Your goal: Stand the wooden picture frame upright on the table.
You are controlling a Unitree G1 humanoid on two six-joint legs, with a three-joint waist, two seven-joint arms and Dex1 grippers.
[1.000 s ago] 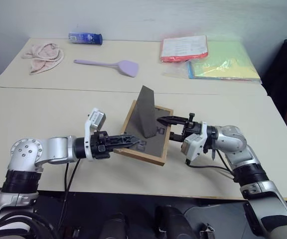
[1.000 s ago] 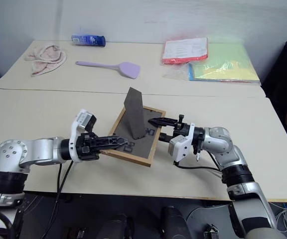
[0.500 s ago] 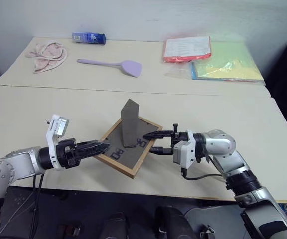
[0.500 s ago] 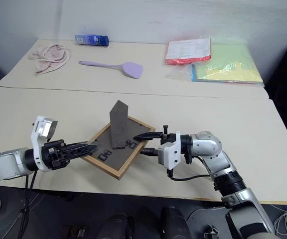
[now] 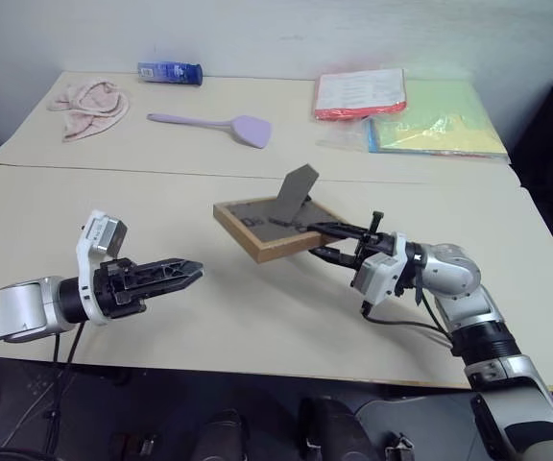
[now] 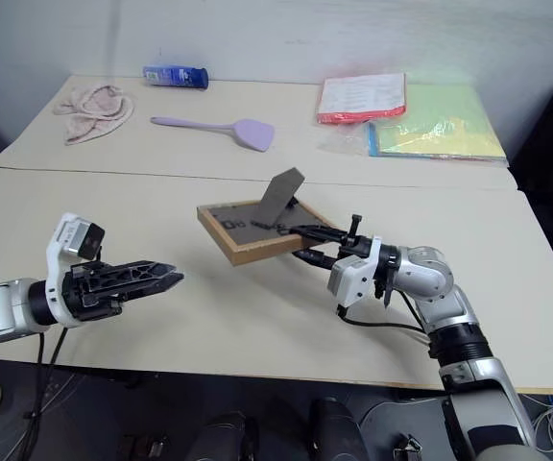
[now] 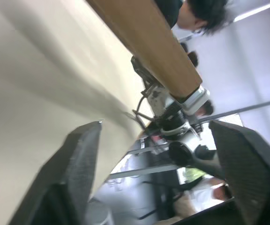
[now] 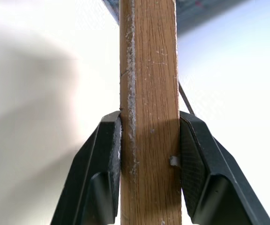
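Observation:
The wooden picture frame (image 5: 262,230) hangs well above the table (image 5: 257,317), nearly flat. Its dark grey back faces up and its easel leg (image 5: 296,192) juts upward. My right gripper (image 5: 329,240) is shut on the frame's right edge. In the right wrist view the light-wood edge (image 8: 149,93) is pinched between both black fingers (image 8: 104,164). My left gripper (image 5: 185,272) is open and holds nothing. It points at the frame from the left, a short way off. In the left wrist view the frame's wooden edge (image 7: 149,42) shows beyond the spread fingers (image 7: 78,154).
On the far table lie a purple spatula (image 5: 214,123), a blue packet (image 5: 169,72), a pink cloth (image 5: 89,104), a red-edged stack of papers (image 5: 358,93) and yellow-green folders (image 5: 435,120). A seam (image 5: 161,173) joins the two tables. A person (image 7: 196,14) appears in the left wrist view.
My left gripper has drawn back to the left, away from the frame, and opened wide. The right gripper has gripped the frame by its edge and swung it round.

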